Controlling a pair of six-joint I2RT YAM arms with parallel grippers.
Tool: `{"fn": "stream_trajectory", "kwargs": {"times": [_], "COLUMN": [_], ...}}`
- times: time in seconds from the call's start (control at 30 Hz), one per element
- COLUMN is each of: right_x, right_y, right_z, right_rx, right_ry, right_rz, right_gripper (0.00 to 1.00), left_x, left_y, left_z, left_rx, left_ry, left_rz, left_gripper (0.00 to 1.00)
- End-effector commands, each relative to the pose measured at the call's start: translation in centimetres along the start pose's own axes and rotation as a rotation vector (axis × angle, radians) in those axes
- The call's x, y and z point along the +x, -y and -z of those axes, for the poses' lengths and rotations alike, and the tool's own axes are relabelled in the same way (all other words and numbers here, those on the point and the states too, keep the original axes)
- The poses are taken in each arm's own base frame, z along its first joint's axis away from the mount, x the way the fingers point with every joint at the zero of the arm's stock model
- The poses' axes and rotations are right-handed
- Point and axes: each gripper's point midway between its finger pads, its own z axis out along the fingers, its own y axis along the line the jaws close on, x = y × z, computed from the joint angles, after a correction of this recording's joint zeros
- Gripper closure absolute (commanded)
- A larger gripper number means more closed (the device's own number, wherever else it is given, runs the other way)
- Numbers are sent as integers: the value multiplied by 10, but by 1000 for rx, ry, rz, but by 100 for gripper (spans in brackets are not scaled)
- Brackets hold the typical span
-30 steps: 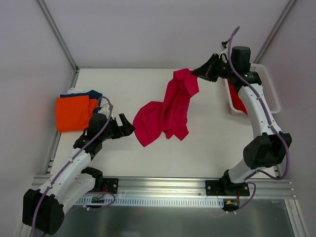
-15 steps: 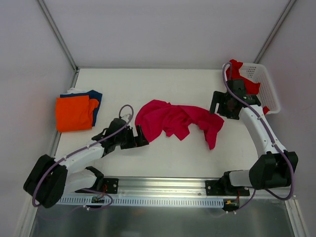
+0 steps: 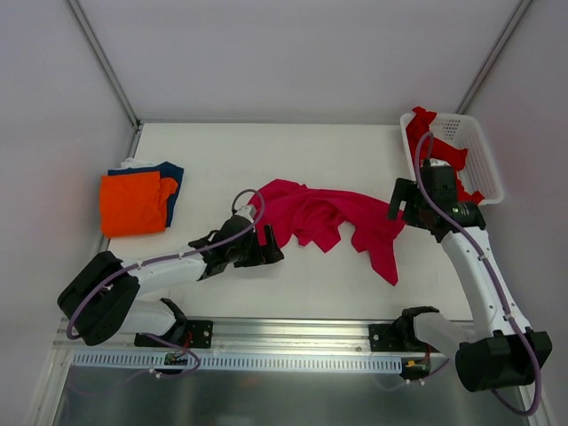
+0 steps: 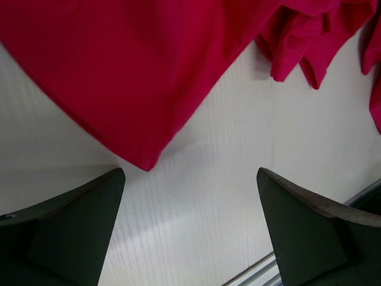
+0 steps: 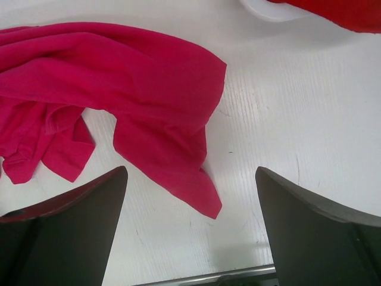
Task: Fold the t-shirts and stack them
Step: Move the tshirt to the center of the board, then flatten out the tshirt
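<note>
A crumpled magenta t-shirt [image 3: 324, 216] lies loose across the middle of the table. My left gripper [image 3: 272, 251] is open, low over the table just short of the shirt's near left corner [image 4: 143, 158]; nothing sits between its fingers [image 4: 77, 220]. My right gripper [image 3: 396, 203] is open at the shirt's right end, above a corner of the cloth [image 5: 196, 190] without touching it. A brighter red t-shirt [image 3: 441, 149] spills out of the basket. An orange t-shirt [image 3: 133, 203] lies folded on a navy one [image 3: 173, 173] at the left.
The white lattice basket [image 3: 485, 162] stands at the back right corner, close behind my right arm. A metal rail [image 3: 293, 330] runs along the table's near edge. Bare table shows between the folded stack and the magenta shirt.
My right gripper opened and let go of the magenta shirt, which dropped and spread over the table. The right arm came down and nearer. My left arm reached right to the shirt's corner.
</note>
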Motion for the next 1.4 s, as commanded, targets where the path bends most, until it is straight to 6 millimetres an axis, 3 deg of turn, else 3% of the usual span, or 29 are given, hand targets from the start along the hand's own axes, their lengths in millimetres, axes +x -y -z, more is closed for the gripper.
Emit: {"fn": "stream_trajectory", "kwargs": {"times": [0.0, 0.13, 0.3, 0.47, 0.6, 0.7, 0.73, 0.93, 1.0, 1.1, 1.2, 1.27, 1.3, 1.37], "right_x": [5, 18, 49, 90, 108, 118, 121, 129, 129, 130, 129, 128, 129, 124], "right_y": [6, 2, -14, -8, -2, -5, -7, -14, -14, -14, -14, -14, -12, -11], "right_z": [7, 4, -18, -40, -49, -56, -58, -70, -71, -71, -71, -69, -66, -62], "right_rx": [9, -23, -108, -73, -48, -63, -70, -92, -92, -91, -92, -91, -86, -79], "right_ry": [28, -3, -87, -199, -242, -280, -292, -331, -332, -335, -332, -326, -331, -316], "right_rz": [11, 15, 11, 31, 39, 35, 32, 28, 28, 29, 30, 28, 32, 38], "right_gripper": [7, 7, 8, 9, 10, 24, 34, 65, 70, 88, 99, 96, 73, 58], "left_x": [-2, -3, 6, 12, 14, 13, 12, 11, 11, 10, 9, 9, 9, 10], "left_y": [-28, -33, -35, -34, -35, -35, -34, -37, -38, -40, -39, -39, -39, -40], "left_z": [3, 1, -8, -19, -25, -25, -25, -24, -25, -25, -26, -27, -27, -27], "left_rx": [-157, -192, -228, -257, -273, -277, -276, -290, -297, -303, -305, -306, -307, -308], "left_ry": [12, 16, -9, -26, -33, -25, -24, -18, -17, -15, -13, -12, -13, -16], "left_rz": [-19, -19, -27, -51, -55, -60, -62, -72, -75, -78, -79, -81, -83, -81], "left_gripper": [5, 5, 5, 6, 8, 12, 13, 32, 39, 77, 89, 92, 92, 92]}}
